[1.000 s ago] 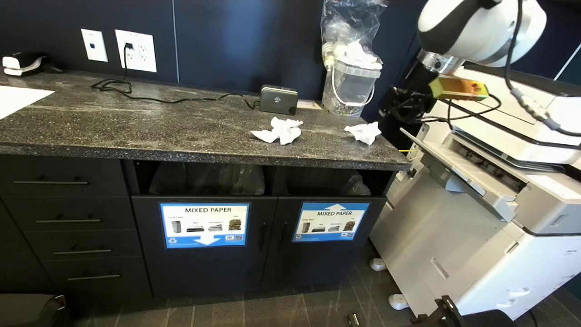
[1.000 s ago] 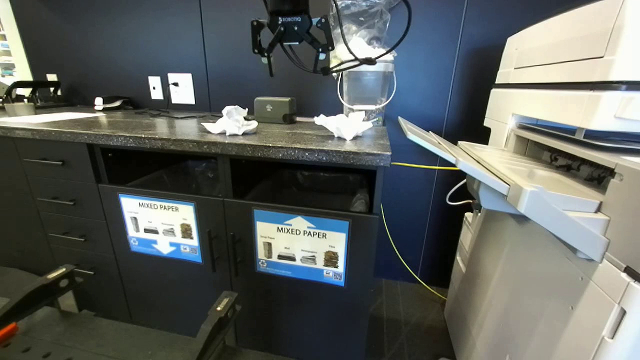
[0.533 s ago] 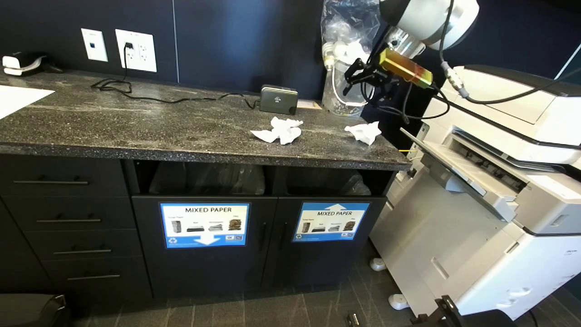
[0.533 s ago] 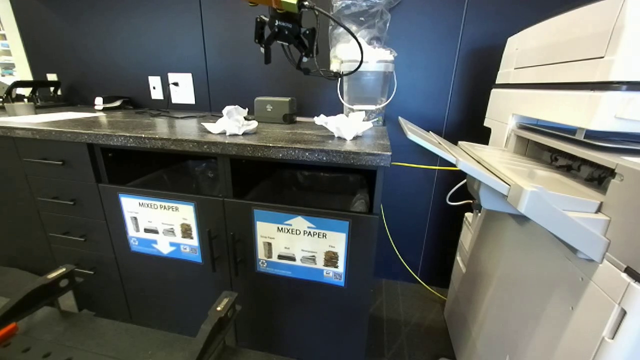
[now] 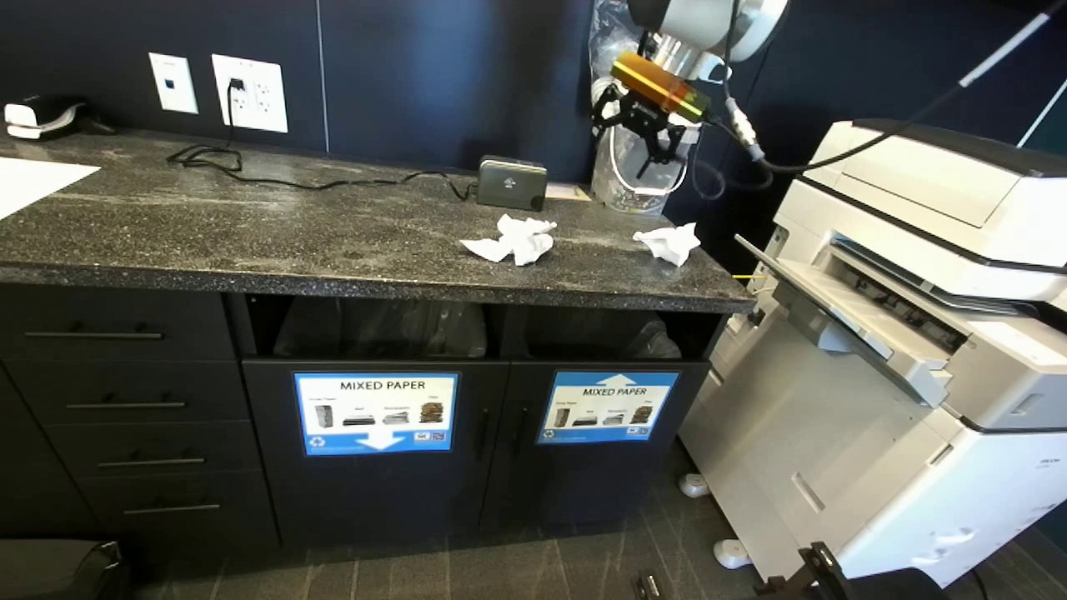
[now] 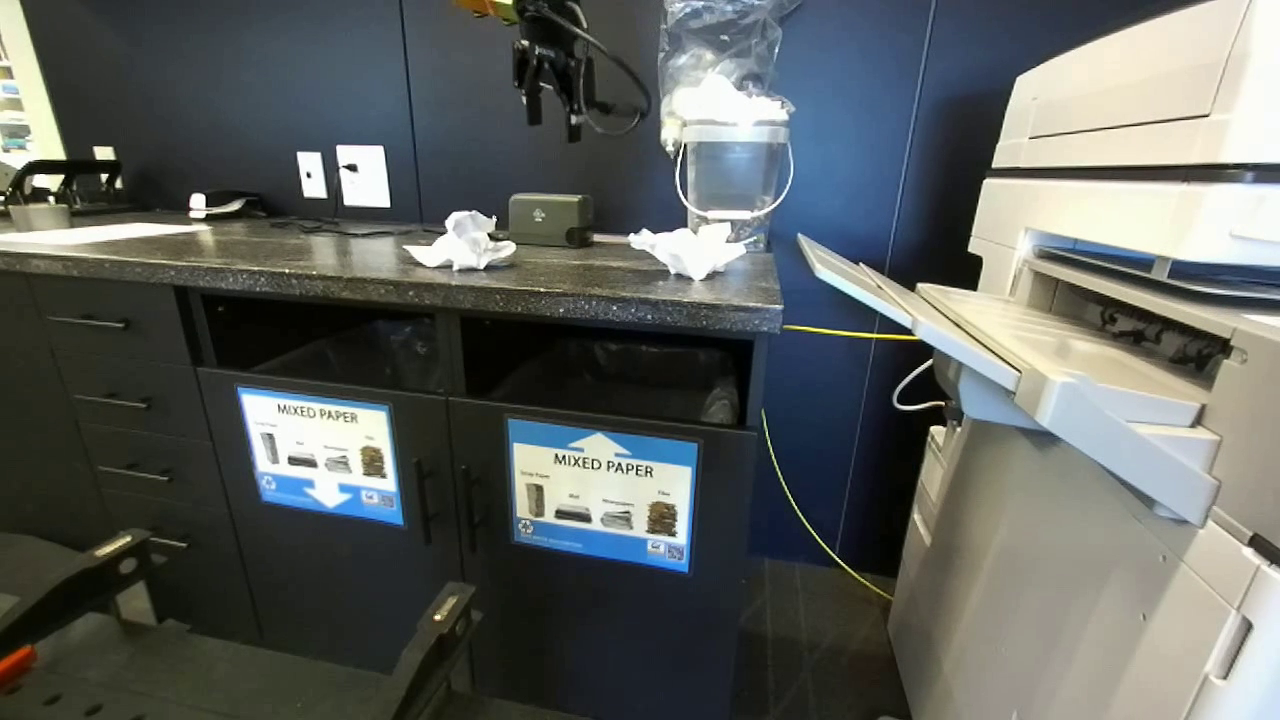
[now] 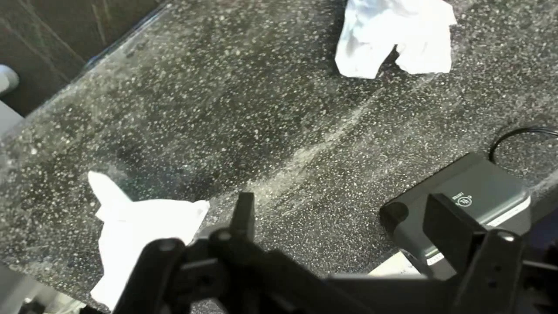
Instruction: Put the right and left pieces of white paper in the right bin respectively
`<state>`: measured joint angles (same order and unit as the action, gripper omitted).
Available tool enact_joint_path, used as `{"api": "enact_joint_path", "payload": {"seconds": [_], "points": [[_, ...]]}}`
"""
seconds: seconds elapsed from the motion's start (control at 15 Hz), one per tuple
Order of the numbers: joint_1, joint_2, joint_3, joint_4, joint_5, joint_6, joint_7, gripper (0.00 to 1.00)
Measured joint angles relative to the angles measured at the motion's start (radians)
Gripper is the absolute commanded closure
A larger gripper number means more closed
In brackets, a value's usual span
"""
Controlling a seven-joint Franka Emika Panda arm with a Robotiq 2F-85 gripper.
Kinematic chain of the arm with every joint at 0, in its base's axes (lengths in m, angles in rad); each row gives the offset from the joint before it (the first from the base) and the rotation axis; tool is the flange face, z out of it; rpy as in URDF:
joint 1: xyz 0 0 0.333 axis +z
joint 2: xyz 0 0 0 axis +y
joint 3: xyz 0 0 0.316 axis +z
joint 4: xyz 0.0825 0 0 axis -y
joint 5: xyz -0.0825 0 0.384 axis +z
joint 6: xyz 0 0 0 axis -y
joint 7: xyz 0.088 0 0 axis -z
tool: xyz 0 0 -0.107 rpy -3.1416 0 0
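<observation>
Wrist view shows the gripper [image 7: 342, 207] closest, its fingers [image 7: 243, 218] spread wide with nothing between them. I think they are spread so that crumpled paper can fit inside. In both exterior views it hangs high over the counter [image 5: 292, 225]. Below it, the right paper [image 7: 139, 235] is partly hidden behind one finger. The left paper [image 7: 414, 35] lies well apart from that one. Both rest on the counter, all crumpled, with corners sticking up. That shape should make them easy to pinch, but soft paper could squash or slip. Behind the left paper, near the wall [image 5: 433, 92], stands a small dark box [image 5: 512, 185], maybe so its cord [image 7: 527, 130] can reach the socket [image 5: 254, 93]. A clear bucket [image 6: 737, 170] stands back there too, behind the right paper. Farther down, under the counter, is the right bin [image 6: 650, 370]; I take it to be the one nearer the printer [image 6: 1070, 380]. Its front is open, so paper can drop in, and an arrow [image 6: 598, 446] on its sign [image 6: 603, 495] points up that way. The job looks barely begun: the gripper likely goes down to a paper next.
</observation>
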<state>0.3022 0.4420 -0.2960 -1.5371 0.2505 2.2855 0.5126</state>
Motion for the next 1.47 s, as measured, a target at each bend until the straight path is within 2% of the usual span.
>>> {"api": "enact_joint_path", "payload": {"seconds": [0.2,0.4,0.67,0.8,0.93,1.13,1.27,1.47], "points": [[0.125,0.074,-0.101,0.15,-0.011,-0.128,0.228,0.0],[0.159,0.145,-0.119,0.295,-0.04,-0.269,0.444,0.0],[0.052,0.217,0.007,0.455,-0.172,-0.442,0.706,0.0],[0.0,0.25,0.043,0.515,-0.206,-0.521,0.8,0.0],[-0.045,0.266,0.022,0.505,-0.206,-0.526,0.821,0.0],[-0.149,0.293,-0.007,0.456,-0.205,-0.472,0.786,0.0],[-0.241,0.323,0.01,0.433,-0.216,-0.41,0.728,0.0],[-0.373,0.387,0.046,0.431,-0.224,-0.285,0.559,0.0]]}}
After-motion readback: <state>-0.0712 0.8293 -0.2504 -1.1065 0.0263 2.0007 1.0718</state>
